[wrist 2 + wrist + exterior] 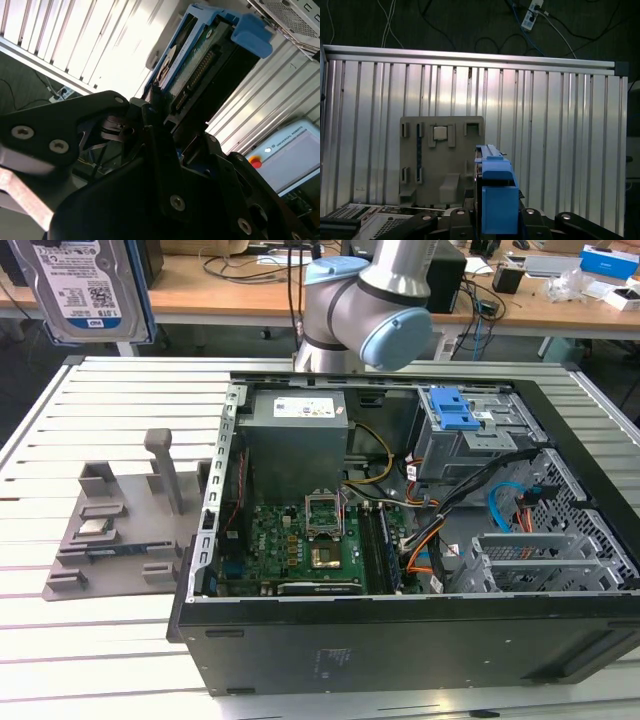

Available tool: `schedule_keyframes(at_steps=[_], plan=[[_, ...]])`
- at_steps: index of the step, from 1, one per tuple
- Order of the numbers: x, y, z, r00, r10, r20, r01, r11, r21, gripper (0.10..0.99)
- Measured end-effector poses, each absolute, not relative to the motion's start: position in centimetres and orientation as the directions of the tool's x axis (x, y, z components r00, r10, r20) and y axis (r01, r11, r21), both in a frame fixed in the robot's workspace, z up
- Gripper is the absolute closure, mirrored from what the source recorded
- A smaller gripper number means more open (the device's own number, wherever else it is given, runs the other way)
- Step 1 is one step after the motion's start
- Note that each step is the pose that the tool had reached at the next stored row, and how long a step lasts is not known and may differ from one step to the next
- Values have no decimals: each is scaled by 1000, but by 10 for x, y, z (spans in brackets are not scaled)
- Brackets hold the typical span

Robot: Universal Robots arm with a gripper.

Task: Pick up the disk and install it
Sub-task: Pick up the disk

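Note:
The disk (85, 290), silver with a white-and-blue label in a blue carrier bracket, hangs high in the air at the exterior view's upper left, above the slatted table. In both wrist views it is seen edge-on: the blue bracket (495, 192) stands between the black fingers (460, 220), and the connector edge (200, 60) points toward the wrist. My gripper (495, 217) is shut on the disk, and the grip (162, 112) is at its near end. The gripper body hides the lower part of the disk.
An open computer case (400, 630) lies on the slatted table (110, 650), with a motherboard (300, 540) and a grey drive cage with a blue latch (450, 410). A grey fixture plate (110, 530) holding a small silver chip (95, 528) lies beside it. The arm's elbow (370, 300) stands behind the case.

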State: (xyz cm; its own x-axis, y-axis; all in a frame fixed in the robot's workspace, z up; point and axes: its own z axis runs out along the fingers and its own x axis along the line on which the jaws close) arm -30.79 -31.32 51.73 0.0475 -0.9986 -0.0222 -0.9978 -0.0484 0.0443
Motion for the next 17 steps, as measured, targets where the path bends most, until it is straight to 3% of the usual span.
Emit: schedule_keyframes(at_steps=[17], plan=[[-253,-313,517,47,-999,-22,-998,-48,44,722]])
